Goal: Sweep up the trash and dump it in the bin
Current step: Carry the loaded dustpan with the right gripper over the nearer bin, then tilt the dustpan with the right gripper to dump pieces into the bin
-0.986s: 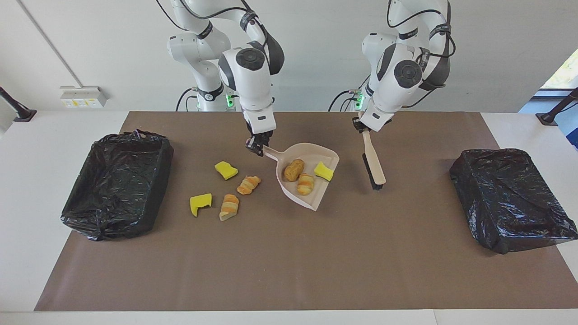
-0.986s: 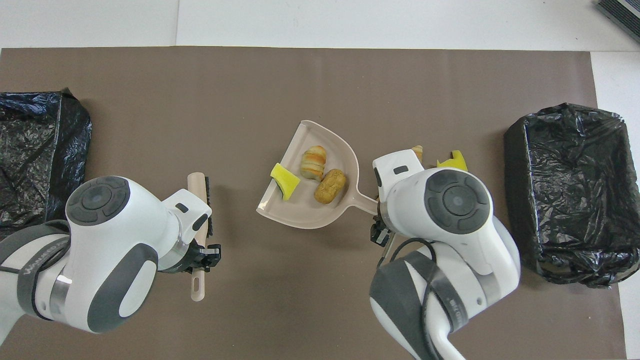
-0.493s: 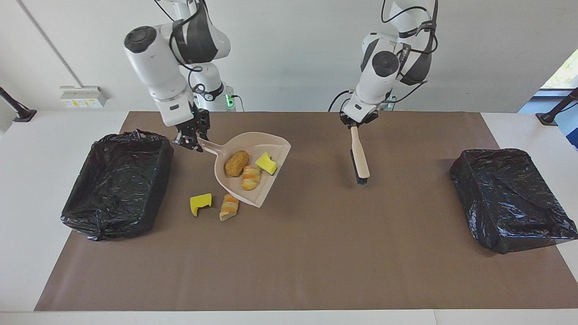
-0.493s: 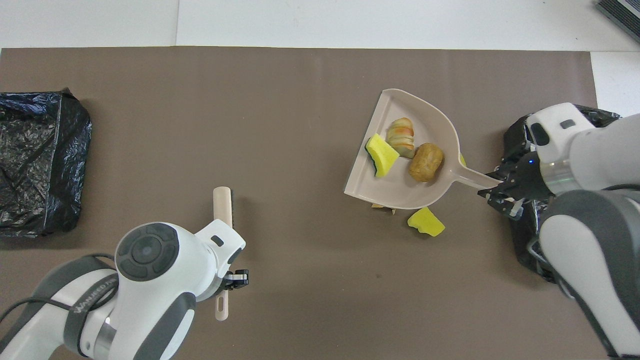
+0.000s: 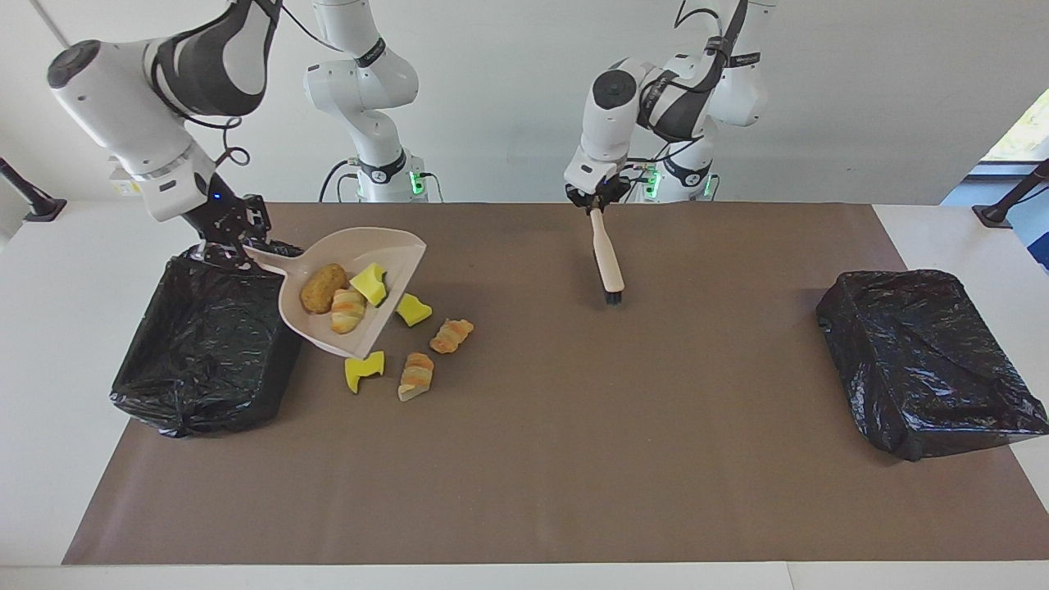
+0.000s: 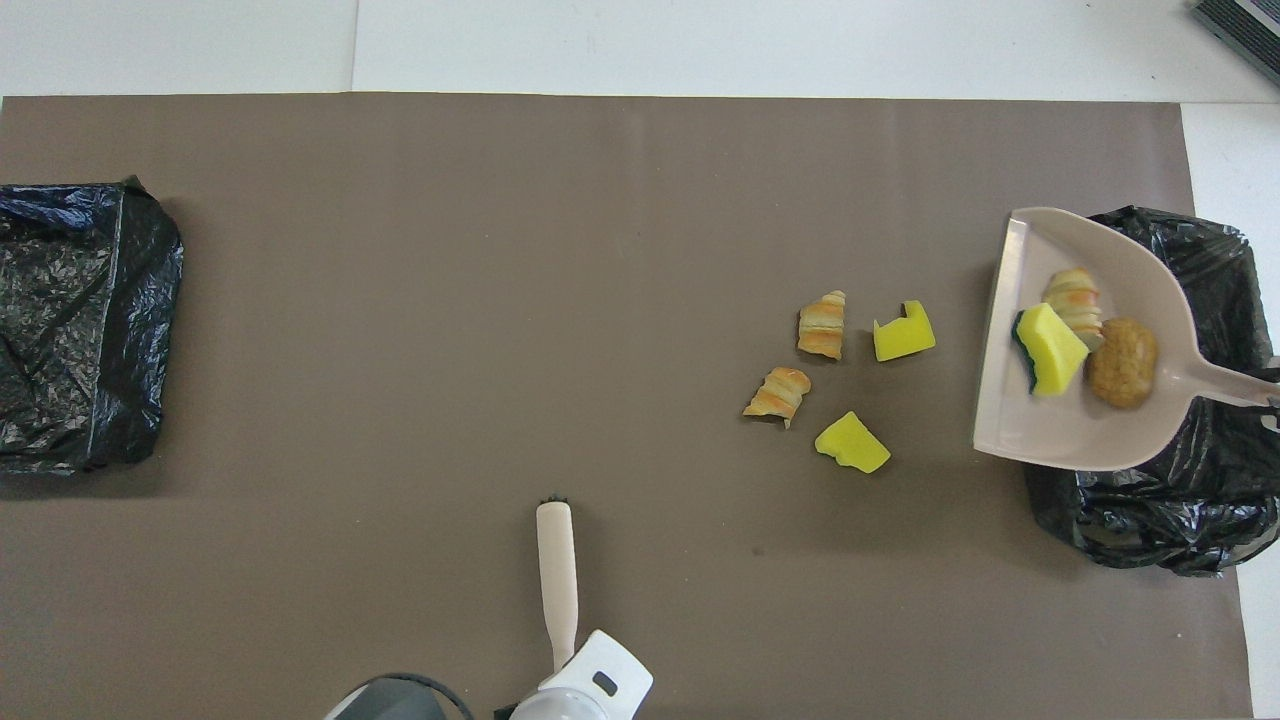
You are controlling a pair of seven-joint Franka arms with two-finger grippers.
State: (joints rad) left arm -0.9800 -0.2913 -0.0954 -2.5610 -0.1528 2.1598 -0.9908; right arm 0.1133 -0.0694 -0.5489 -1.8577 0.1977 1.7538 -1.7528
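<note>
Facing view. The right gripper (image 5: pixel 232 239) is clamped on the handle of the pale pink dustpan (image 5: pixel 385 246) and holds it in the air, handle end over the black-lined bin (image 5: pixel 205 352) at the right arm's end of the table. Half a second ago the pan was over the mat short of the bin; a second ago it lay near the table's middle. In the pan ride a brown bread roll (image 5: pixel 323 288), a striped croissant piece (image 5: pixel 347 310) and a yellow sponge chunk (image 5: pixel 370 283). Four pieces of trash stay on the brown mat (image 5: pixel 574 459): a yellow sponge chunk (image 5: pixel 413 310), a croissant piece (image 5: pixel 452 335), another croissant piece (image 5: pixel 417 375), and a sponge chunk (image 5: pixel 364 369) just under the pan's lip. The left gripper (image 5: pixel 597 201) is shut on the handle of the brush (image 5: pixel 607 260), which hangs bristles-down over the mat; it has drawn back toward the robots. A second lined bin (image 5: pixel 926 360) sits at the left arm's end.

Overhead view. The dustpan (image 6: pixel 1010 400) now overlaps the bin (image 6: pixel 1200 500); the right gripper is out of sight at the edge. Roll (image 6: pixel 1122 348), croissant (image 6: pixel 1073 295) and sponge (image 6: pixel 1048 350) are inside it. The four loose pieces, uncovered again, have not moved: (image 6: pixel 822 325), (image 6: pixel 904 333), (image 6: pixel 779 392), (image 6: pixel 851 442). The brush (image 6: pixel 557 575) shows; the left gripper's fingers are hidden.
</note>
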